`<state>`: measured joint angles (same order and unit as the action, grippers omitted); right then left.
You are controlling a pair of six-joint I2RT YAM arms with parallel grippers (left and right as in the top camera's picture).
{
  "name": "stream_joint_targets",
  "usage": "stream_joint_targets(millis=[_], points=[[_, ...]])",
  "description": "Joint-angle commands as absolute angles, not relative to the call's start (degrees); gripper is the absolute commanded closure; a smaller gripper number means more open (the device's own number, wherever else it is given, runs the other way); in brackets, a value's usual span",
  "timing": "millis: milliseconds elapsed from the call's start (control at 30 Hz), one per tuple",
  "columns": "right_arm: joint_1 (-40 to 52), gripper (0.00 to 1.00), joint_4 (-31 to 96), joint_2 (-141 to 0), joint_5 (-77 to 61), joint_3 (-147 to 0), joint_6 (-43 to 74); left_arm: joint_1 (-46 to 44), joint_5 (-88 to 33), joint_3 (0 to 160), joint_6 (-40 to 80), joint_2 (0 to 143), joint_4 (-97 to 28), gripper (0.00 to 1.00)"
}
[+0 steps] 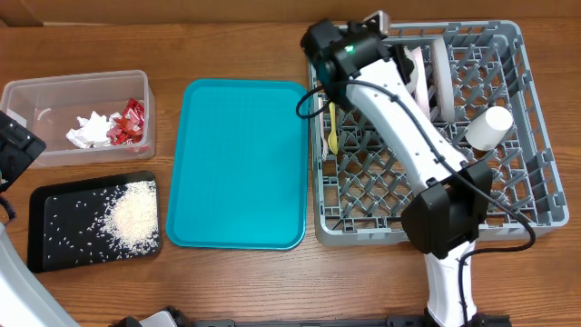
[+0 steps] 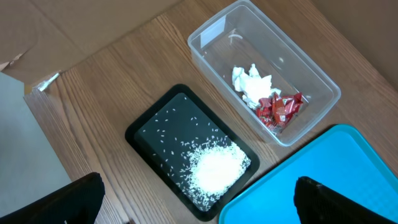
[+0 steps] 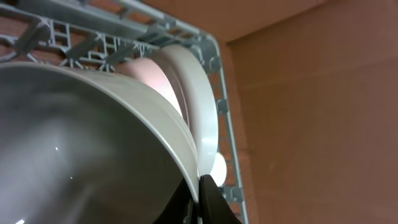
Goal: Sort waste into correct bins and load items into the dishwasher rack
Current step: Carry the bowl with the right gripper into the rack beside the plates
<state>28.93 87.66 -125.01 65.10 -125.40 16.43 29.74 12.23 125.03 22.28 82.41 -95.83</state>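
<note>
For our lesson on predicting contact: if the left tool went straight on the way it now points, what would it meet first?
Most likely the shallow black tray, near its rice pile, centred ahead of the open left tool in its wrist view; depth is unclear.

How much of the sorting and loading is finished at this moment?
Looks done so far: napkin and red wrappers lie in the clear tub, rice in the black tray; plates, cup and yellow cutlery sit in the rack. In hand: the right claw holds the bowl by its rim at the rack. Left: releasing it.
</note>
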Motion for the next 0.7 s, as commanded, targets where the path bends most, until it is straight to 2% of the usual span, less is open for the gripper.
stream_joint_targets(millis=[0, 667], points=[[32.05, 0.96, 87.07, -124.77, 69.56, -125.29, 16.27, 29.98, 12.38, 125.99, 22.72, 82.50, -95.74, 0.00], [32.99, 0.96, 87.50, -132.68, 72.38, -124.11, 16.49, 29.98, 12.38, 125.99, 22.72, 82.50, -95.77, 0.00]])
